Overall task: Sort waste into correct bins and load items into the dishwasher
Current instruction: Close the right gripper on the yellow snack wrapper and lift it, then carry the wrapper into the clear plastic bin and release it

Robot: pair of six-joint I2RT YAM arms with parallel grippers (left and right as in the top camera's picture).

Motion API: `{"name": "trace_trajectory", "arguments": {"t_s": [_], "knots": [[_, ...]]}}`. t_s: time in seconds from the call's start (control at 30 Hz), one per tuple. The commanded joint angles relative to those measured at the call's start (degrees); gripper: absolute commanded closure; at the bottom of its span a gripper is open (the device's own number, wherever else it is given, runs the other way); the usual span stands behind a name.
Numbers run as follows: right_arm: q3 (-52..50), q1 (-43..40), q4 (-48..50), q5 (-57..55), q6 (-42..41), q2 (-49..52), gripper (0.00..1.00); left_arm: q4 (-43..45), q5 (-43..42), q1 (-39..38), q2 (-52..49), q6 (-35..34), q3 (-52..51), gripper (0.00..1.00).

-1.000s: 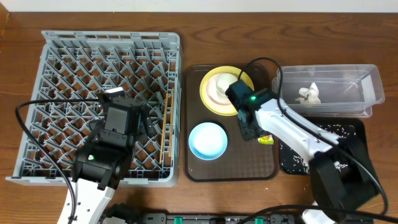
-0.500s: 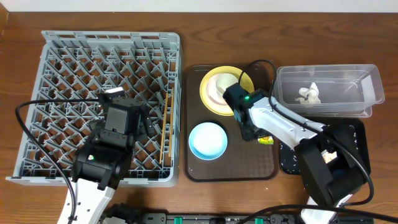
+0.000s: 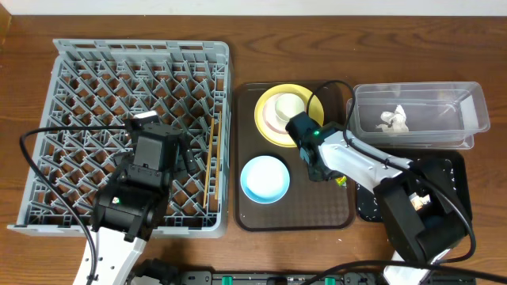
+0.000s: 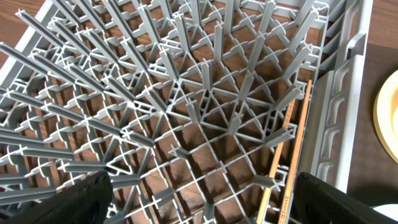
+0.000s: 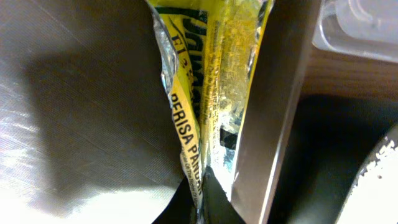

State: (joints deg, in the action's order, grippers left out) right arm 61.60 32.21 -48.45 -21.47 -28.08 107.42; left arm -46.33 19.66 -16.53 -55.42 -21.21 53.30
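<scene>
Only the right wrist view shows the grip. The right gripper (image 5: 202,200) has its fingertips pressed together on the lower end of the wrapper (image 5: 211,93). The yellow wrapper lies on the brown tray (image 5: 74,124), hard against its right rim. From overhead the wrapper is only a yellow sliver poking out beside the gripper, and the pinch itself is hidden.

The overhead view alone shows the layout. The plate (image 3: 269,131) sits at the back of the brown tray with the cup (image 3: 287,107) on it, and the bowl (image 3: 264,178) is in front. The tub (image 3: 467,107) to the right holds the tissue (image 3: 392,119). The black tray (image 3: 453,168) in front of the tub has crumbs (image 3: 432,164) on it.

The left wrist view shows the chopsticks (image 4: 289,155) close up. They lie side by side in the rack (image 4: 186,93), along its right wall.

The right arm reaches from the front right corner of the table (image 3: 24,39) across the black tray. Its wrist points down at the right side of the brown tray, just right of the bowl.

The left arm is over the front middle of the rack, looking down into the pegs. The left gripper (image 4: 199,202) is spread wide and holds nothing.
</scene>
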Motion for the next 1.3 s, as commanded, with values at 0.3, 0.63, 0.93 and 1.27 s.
{"name": "trace_trajectory", "arguments": {"t_s": [0.3,0.63,0.93,1.27], "knots": [[2.67,0.28,-4.04,0.46,1.73,-9.60,0.99,-0.15,0.72,0.28,-0.04,-0.50,1.05,0.06],[2.84,-11.10,4.07,-5.95,3.50,-24.79,0.99,-0.15,0.74,0.28,-0.04,-0.50,1.05,0.06],[2.80,-32.74,10.29,1.46,5.09,-22.12,0.99,-0.15,0.74,0.28,-0.07,-0.50,1.05,0.06],[2.80,-42.05,14.51,6.29,8.44,-16.13,0.22,-0.15,0.74,0.28,-0.04,-0.50,1.05,0.06]]}}
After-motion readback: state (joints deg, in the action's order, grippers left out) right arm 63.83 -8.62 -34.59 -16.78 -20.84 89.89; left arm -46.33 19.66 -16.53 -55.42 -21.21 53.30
